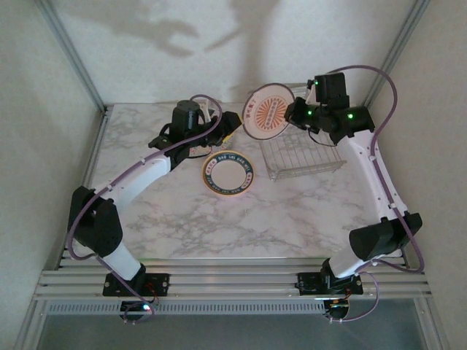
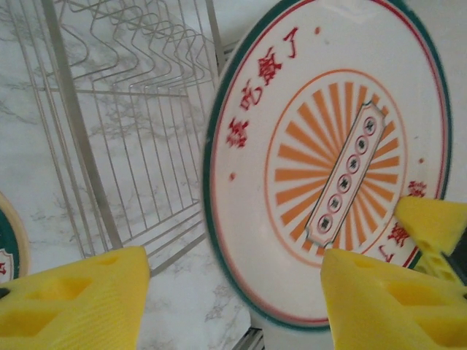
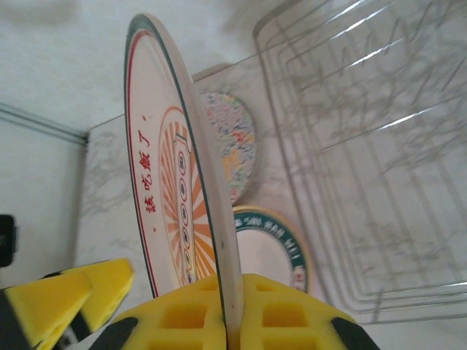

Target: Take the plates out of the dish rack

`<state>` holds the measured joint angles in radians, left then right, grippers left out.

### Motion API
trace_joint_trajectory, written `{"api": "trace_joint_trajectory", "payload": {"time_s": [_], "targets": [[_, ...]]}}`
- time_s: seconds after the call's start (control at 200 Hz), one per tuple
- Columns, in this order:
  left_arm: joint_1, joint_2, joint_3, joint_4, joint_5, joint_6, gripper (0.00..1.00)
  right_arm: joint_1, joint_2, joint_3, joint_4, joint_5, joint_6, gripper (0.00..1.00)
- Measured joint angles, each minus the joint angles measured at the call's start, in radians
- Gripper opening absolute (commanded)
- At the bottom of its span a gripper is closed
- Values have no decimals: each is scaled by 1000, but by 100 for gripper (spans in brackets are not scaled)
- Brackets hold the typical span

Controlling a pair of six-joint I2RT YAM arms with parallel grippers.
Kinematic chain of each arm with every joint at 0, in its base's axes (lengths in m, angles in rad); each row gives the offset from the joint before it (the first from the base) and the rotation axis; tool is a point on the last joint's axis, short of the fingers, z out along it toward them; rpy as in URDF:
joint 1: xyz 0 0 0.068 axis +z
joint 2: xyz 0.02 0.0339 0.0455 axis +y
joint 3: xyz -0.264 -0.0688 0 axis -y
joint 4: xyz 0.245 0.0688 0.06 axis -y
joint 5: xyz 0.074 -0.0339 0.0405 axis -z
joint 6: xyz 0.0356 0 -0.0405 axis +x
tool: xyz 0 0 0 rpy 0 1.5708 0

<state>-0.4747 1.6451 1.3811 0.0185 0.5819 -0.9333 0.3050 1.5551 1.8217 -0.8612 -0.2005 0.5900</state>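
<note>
My right gripper (image 1: 295, 114) (image 3: 233, 315) is shut on the rim of a white plate with an orange sunburst and dark green rim (image 1: 268, 111) (image 3: 157, 182). It holds the plate upright above the table, just left of the silver wire dish rack (image 1: 306, 157) (image 3: 379, 168). My left gripper (image 1: 232, 125) (image 2: 233, 306) is open, and in the left wrist view the plate's (image 2: 328, 146) lower edge lies between its yellow fingers (image 2: 73, 299). The wire slots of the dish rack (image 2: 131, 109) that show are bare.
A white plate with a green lettered rim (image 1: 228, 175) (image 3: 273, 248) lies flat on the marble table (image 1: 292, 211) to the left of the rack. A multicolour floral plate (image 3: 233, 138) lies flat behind it. White walls and metal posts (image 1: 73, 55) enclose the table.
</note>
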Motion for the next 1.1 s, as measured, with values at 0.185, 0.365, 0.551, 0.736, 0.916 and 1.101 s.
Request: {"api": "trace_joint_trajectory", "payload": {"time_s": [0.185,0.365,0.551,0.736,0.916,1.101], "targets": [[0,15,9,-2,2,1,57,-18,-43,-136,99,-121,117,0],[0,16,9,-15,0,0,37,-24,-52,-204,183,-196,199,0],[2,16,10,-18,-3,-9,5,-37,-53,-255,258,-266,272,0],[11,14,25,-1,-8,-82,0,-51,-50,-276,293,-303,288,5],[11,13,23,-1,-4,-65,0,-48,-49,-266,256,-309,268,62],[37,0,-17,-12,2,-62,0,-37,-72,-219,155,-213,163,79]]}}
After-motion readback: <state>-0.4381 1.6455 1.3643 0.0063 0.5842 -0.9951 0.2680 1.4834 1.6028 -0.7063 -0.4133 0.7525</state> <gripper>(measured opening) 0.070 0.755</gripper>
